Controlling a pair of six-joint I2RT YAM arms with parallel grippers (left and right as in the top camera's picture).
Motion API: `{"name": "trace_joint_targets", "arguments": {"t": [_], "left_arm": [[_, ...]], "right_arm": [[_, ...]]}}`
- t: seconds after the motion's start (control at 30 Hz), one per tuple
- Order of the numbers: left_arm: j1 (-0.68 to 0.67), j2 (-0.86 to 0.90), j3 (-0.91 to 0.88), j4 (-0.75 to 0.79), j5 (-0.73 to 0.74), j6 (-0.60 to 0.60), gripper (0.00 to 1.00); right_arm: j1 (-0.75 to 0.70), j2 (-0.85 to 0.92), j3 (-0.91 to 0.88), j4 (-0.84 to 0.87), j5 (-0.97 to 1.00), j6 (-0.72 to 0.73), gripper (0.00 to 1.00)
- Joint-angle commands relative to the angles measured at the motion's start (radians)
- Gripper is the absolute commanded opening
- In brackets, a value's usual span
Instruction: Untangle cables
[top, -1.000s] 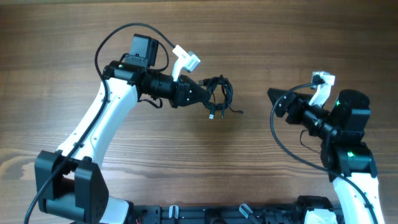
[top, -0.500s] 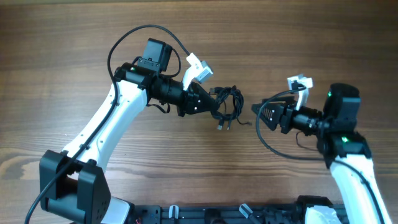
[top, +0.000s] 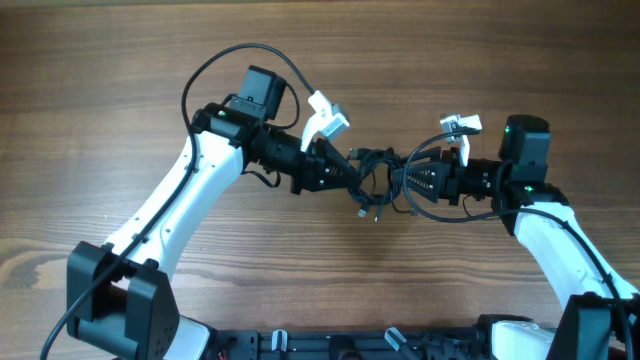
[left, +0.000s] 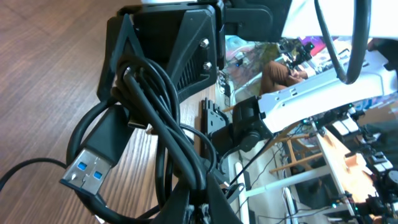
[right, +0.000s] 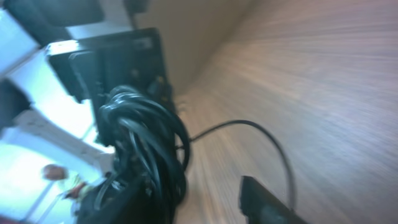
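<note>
The cables (top: 369, 178) are one bunched dark coil held up between the two arms at mid table. My left gripper (top: 347, 175) is shut on the coil from the left. In the left wrist view its fingertips (left: 219, 200) pinch the cords (left: 163, 118), and a blue-tongued USB plug (left: 86, 165) hangs out to the left. My right gripper (top: 404, 183) faces the coil from the right with its jaws apart. The right wrist view is blurred: the coil (right: 146, 134) lies against one finger, and bare wood shows before the other finger (right: 266, 200).
The brown wooden table (top: 480, 60) lies under both arms. Thick black arm cables loop over the left arm (top: 222, 58) and beside the right arm (top: 425, 205). The arm bases stand at the table's front edge.
Both arms have moved toward each other. The left one carried the coil to the right, and the right gripper swung left up to the coil with its jaws narrowing.
</note>
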Motion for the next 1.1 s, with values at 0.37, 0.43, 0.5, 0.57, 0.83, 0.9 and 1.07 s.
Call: {"name": "trace_joint_targets", "arguments": {"t": [0.37,0.43,0.5,0.57,0.83,0.9,1.07], "left_arm": [[-0.031,-0.027,0.007,0.055,-0.035,-0.074,1.00],[-0.032,-0.027,0.007,0.119,-0.099,-0.254,1.00],[-0.038,-0.027,0.007,0.160,-0.192,-0.400,1.00],[-0.049,-0.027,0.007,0.178,-0.281,-0.487,1.00],[-0.143,-0.027,0.007,0.196,-0.551,-0.545,0.82],[-0.162,-0.027,0.007,0.219,-0.616,-0.585,0.67],[-0.177,-0.027,0.007,0.242,-0.734,-0.641,0.23]], "right_arm": [[0.005,0.008,0.012,0.070,-0.013,0.243,0.04],[0.005,0.008,0.012,0.078,-0.011,0.260,0.04],[0.005,0.008,0.012,0.086,-0.010,0.274,0.04],[0.005,0.008,0.012,0.097,-0.010,0.293,0.04],[0.005,0.008,0.012,0.104,-0.011,0.315,0.04],[0.005,0.008,0.012,0.104,-0.013,0.315,0.04],[0.005,0.008,0.012,0.104,-0.013,0.315,0.04]]}}
